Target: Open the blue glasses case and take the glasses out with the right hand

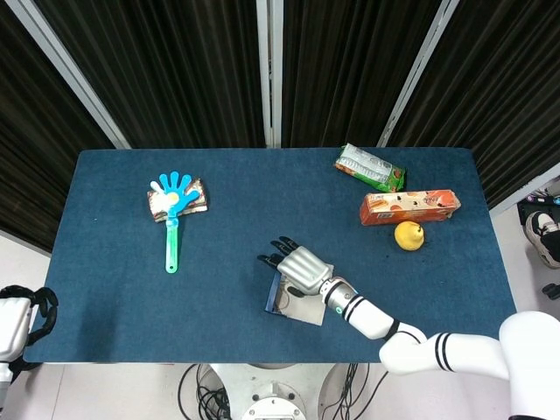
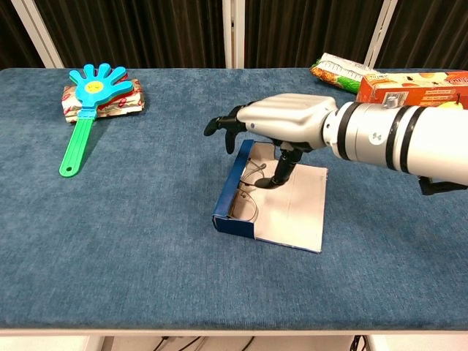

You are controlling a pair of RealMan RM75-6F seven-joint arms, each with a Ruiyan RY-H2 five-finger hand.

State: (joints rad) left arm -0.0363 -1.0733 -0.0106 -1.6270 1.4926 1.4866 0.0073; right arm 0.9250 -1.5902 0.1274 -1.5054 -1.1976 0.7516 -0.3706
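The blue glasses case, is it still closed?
No, the blue glasses case lies open on the table, its pale flap spread flat and the glasses showing inside under the right hand.

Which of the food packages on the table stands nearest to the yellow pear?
The orange box; the pear lies just before it, while the green packet is farther back.

Lab test bay: black curtains (image 1: 175, 70), blue-cloth table (image 1: 105, 262), loose cables (image 1: 206, 398)
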